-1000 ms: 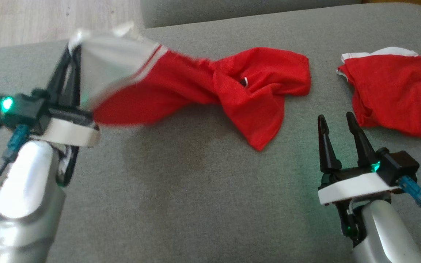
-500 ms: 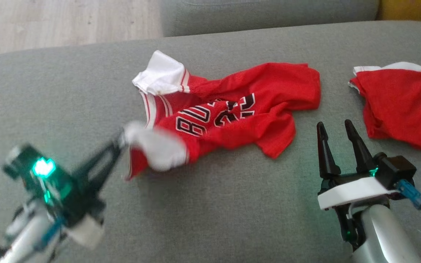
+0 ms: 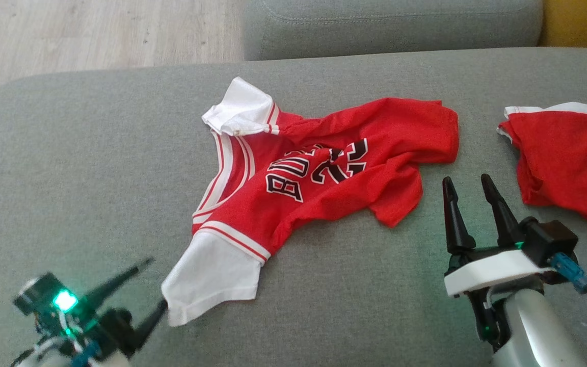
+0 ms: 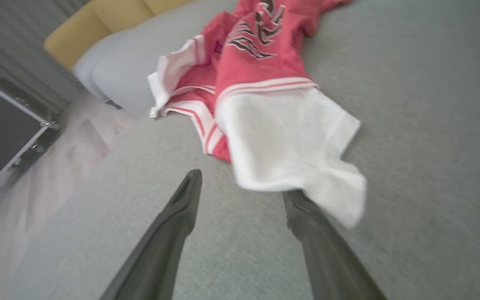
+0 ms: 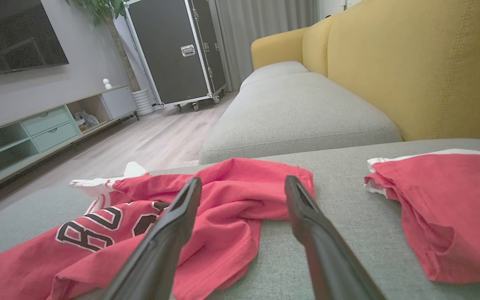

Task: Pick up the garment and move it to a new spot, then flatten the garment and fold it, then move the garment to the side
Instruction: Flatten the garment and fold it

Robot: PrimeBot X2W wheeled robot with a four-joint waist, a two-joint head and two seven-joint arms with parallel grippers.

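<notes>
**Jersey lies rumpled on the cushion, both claws spread**

We see the red mesh jersey with white sleeves and black lettering (image 3: 324, 168) lying crumpled near the middle of the grey fabric sofa cushion (image 3: 95, 153). Its chest faces up and one white sleeve reaches towards the near left. Our left gripper (image 3: 157, 283) sits low at that corner with its two dark fingers spread wide. One fingertip touches the sleeve's edge, and nothing is pinched between the fingers. Our right gripper (image 3: 466, 178) stands at the near right, fingers parted and empty, just beside the jersey's red hem. Further right, well apart from the jersey, lies a second red cloth with white trim (image 3: 568, 158). Behind the cushion rises a yellow sofa back (image 5: 411, 62).
</notes>
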